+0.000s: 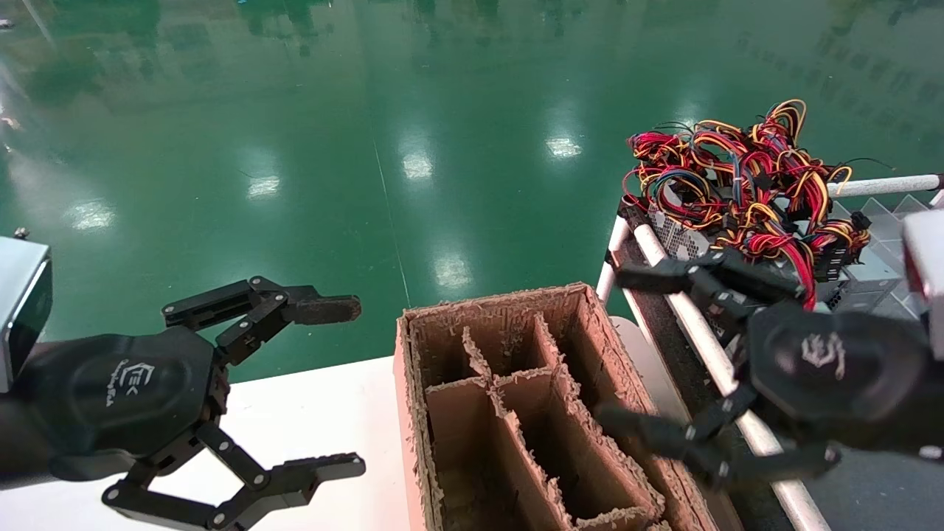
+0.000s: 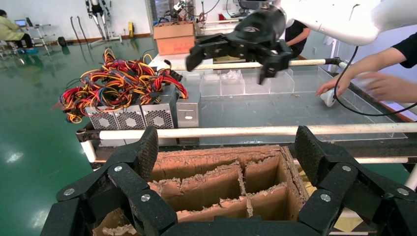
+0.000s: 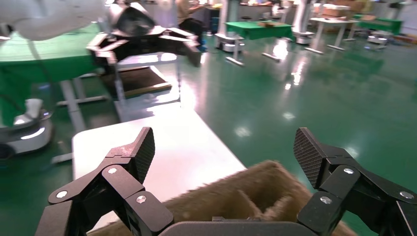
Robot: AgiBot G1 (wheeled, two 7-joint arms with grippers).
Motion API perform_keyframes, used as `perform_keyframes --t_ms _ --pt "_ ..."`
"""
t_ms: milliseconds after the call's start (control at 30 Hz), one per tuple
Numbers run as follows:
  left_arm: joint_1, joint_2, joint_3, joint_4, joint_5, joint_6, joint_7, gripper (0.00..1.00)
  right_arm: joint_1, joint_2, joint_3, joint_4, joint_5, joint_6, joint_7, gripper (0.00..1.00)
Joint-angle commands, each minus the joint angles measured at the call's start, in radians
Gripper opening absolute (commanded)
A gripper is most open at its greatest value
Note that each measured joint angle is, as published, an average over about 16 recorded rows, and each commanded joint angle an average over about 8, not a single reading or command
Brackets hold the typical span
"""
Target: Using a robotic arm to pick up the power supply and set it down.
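Grey power supply boxes (image 1: 675, 232) stand in a row on the rack at the right, under a tangle of red, yellow and black wires (image 1: 745, 173). The left wrist view shows their perforated faces (image 2: 130, 118). My right gripper (image 1: 619, 348) is open and holds nothing; it hovers over the rack's near rail, between the power supplies and the cardboard box, touching neither. It also shows in the left wrist view (image 2: 227, 66). My left gripper (image 1: 332, 389) is open and holds nothing; it hangs over the white table, left of the box.
A brown divided cardboard box (image 1: 516, 413) with frayed edges stands on the white table (image 1: 310, 413). The rack's white tube rails (image 1: 700, 324) run beside it. A person's hands (image 2: 344, 83) rest on the rack's far side. Green floor lies beyond.
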Motion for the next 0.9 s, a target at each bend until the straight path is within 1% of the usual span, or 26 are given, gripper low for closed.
perform_keyframes --t_ms 33,200,367,900 --pt "0.0 0.0 0.0 0.0 0.0 0.0 0.0 1.0 -0.012 -0.002 0.002 0.034 0.005 -0.002 0.008 1.0" --pt "0.0 0.0 0.0 0.0 0.0 0.0 0.0 1.0 -0.035 -0.006 0.005 0.097 0.013 -0.005 0.022 1.0" --pt "0.0 0.0 0.0 0.0 0.0 0.0 0.0 1.0 -0.046 -0.008 0.007 0.127 0.018 -0.007 0.028 1.0" --pt "0.0 0.0 0.0 0.0 0.0 0.0 0.0 1.0 -0.039 -0.008 0.006 0.105 0.016 -0.006 0.025 1.0"
